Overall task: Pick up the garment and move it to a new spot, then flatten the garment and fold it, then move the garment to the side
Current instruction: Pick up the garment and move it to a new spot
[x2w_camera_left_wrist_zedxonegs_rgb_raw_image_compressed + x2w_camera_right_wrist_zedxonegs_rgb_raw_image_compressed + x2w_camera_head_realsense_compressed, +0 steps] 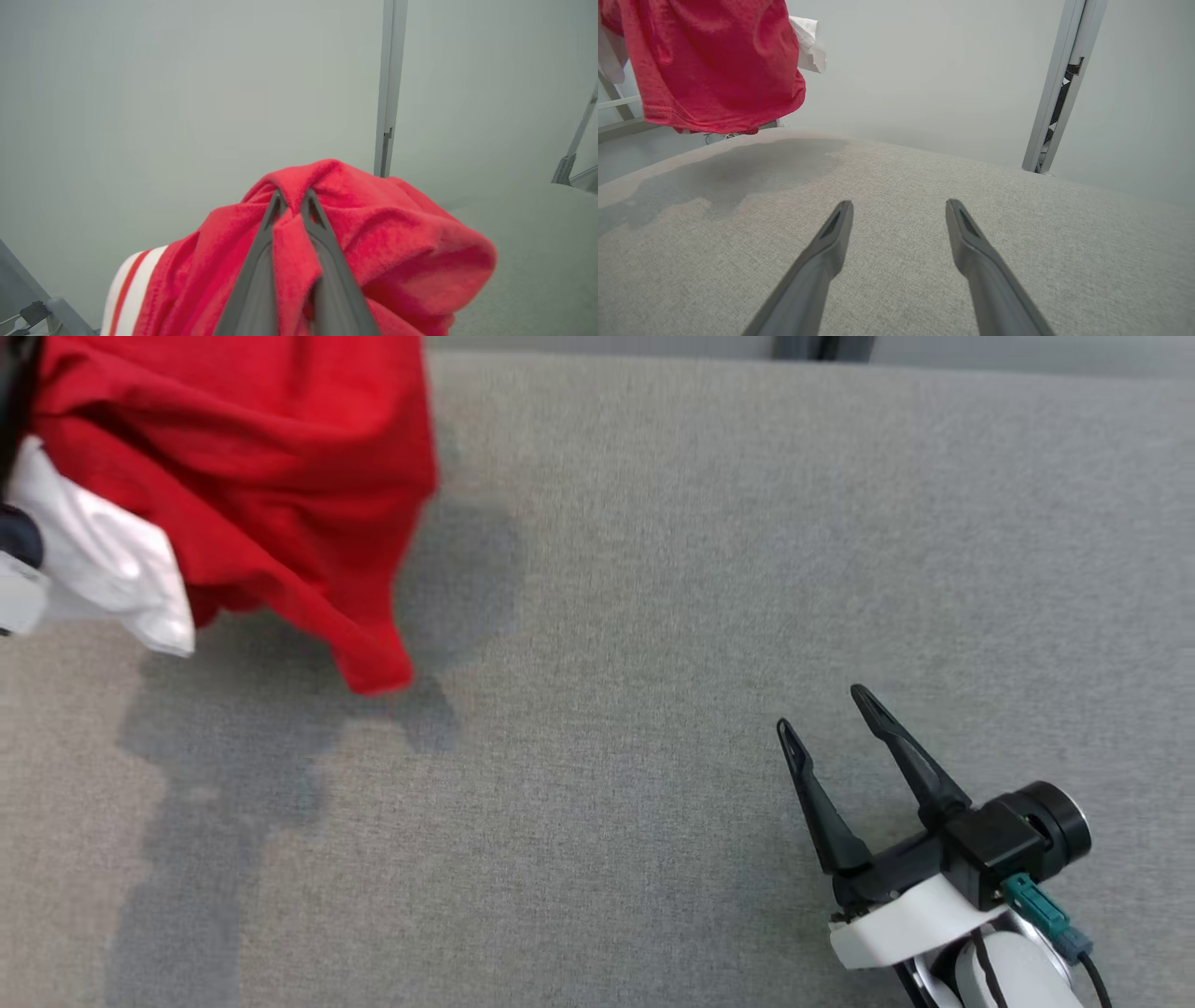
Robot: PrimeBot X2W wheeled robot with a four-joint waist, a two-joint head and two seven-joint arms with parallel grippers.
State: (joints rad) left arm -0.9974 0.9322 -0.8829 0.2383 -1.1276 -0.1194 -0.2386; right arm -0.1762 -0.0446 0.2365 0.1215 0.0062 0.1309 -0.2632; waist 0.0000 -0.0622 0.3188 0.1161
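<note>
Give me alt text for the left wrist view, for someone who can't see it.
The left hand is shut on a fold of the red garment, which bunches around its two dark fingers. Its white stripes show at lower left, with a pale wall behind and a grey surface at right.

Grey fabric surface [709, 569], prob. padded; shadow [280, 737] at left.

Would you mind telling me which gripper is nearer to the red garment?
Left. The left gripper is shut on the red garment, holding it lifted; the right gripper is open over the grey surface, well clear of it.
</note>
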